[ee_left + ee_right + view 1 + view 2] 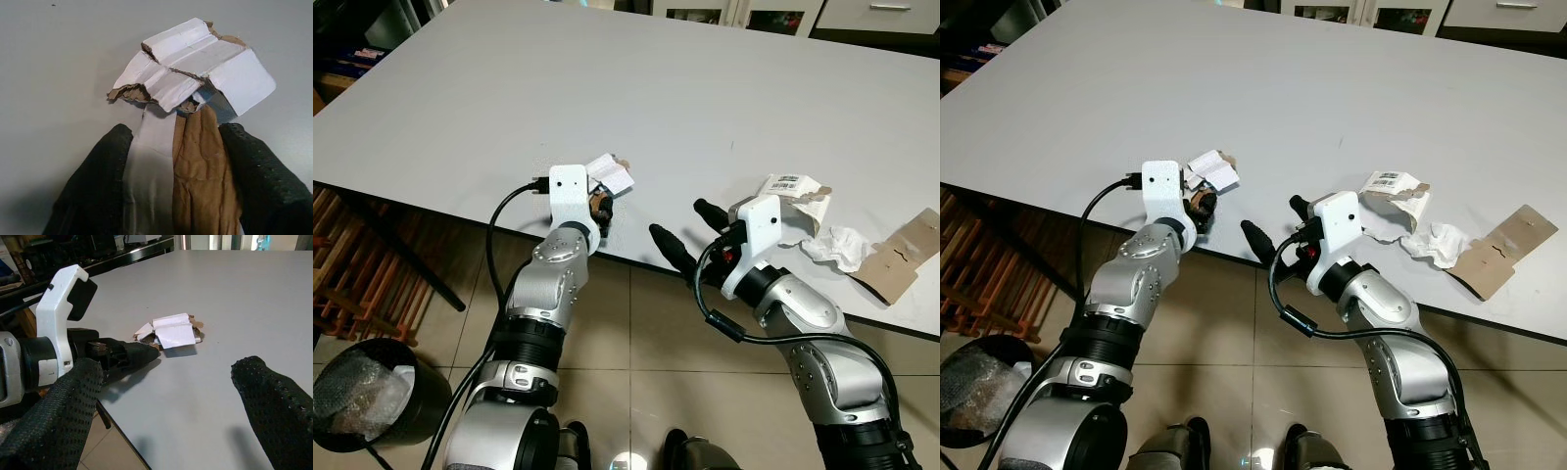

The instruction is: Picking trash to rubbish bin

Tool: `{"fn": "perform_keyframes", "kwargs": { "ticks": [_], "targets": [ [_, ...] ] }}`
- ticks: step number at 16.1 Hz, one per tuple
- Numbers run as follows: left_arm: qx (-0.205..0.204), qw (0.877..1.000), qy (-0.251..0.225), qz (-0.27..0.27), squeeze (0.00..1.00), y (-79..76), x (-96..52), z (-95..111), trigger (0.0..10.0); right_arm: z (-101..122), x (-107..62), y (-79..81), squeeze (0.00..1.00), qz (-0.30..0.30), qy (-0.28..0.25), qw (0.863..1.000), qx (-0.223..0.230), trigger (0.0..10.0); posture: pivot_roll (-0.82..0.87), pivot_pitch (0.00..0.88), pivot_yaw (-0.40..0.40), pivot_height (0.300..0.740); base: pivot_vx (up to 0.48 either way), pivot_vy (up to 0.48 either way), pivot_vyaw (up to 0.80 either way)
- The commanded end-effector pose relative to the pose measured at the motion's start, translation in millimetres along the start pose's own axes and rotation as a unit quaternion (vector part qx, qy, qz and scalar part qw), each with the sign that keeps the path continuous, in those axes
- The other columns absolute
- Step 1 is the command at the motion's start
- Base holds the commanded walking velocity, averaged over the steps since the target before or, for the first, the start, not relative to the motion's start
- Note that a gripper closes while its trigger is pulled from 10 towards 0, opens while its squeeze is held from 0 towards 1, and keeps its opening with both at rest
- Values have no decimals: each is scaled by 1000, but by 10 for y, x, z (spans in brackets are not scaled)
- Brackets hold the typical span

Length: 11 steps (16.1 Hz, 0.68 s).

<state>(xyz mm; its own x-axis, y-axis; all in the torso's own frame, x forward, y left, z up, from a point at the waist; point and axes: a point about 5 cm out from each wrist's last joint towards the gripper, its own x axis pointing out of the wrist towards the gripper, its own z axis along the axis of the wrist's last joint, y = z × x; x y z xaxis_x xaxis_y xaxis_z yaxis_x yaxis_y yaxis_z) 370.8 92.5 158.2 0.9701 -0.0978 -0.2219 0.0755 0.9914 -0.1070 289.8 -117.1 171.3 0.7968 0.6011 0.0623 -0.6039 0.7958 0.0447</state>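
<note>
**Left gripper holds torn cardboard at the table edge**

You are looking down at a wide grey table (705, 88) over a tiled floor. A black rubbish bin (367, 397) holding discarded clear plastic stands on the floor to your left, below the table's near edge.

Your left gripper (600, 206) reaches over that near edge, and its two black fingers are clamped on a strip of a torn cardboard scrap (195, 68). The scrap lies on the table just inside the edge. It is white on its folded outer faces and raw brown where ripped, with a crumpled brown and white tail running back between the fingers.

It should handle as very light and fairly limp; the tail may tear or slip, so a hold closer to the folded body would likely be firmer.

Your right gripper (690, 235) hovers beyond the table edge with fingers spread wide and empty. Near it on the table lie a labelled torn packet (795, 191), crumpled white paper (837, 245) and a flat brown cardboard piece (906, 257), all waiting.
</note>
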Motion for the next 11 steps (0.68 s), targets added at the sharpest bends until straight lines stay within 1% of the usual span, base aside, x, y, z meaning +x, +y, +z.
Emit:
{"fn": "perform_keyframes", "kwargs": {
  "ticks": [1,11],
  "targets": [
    [2,1000,-7,-13,0,-48,-7,62,0,-6,2,9,0,5,0,1000,2,10000,-76,175,22,740,0,0,0],
    [4,1000,-18,-17,0,-84,-33,88,0,-12,6,11,0,4,-1,1000,4,10000,-74,178,23,740,0,0,0]
  ]
}}
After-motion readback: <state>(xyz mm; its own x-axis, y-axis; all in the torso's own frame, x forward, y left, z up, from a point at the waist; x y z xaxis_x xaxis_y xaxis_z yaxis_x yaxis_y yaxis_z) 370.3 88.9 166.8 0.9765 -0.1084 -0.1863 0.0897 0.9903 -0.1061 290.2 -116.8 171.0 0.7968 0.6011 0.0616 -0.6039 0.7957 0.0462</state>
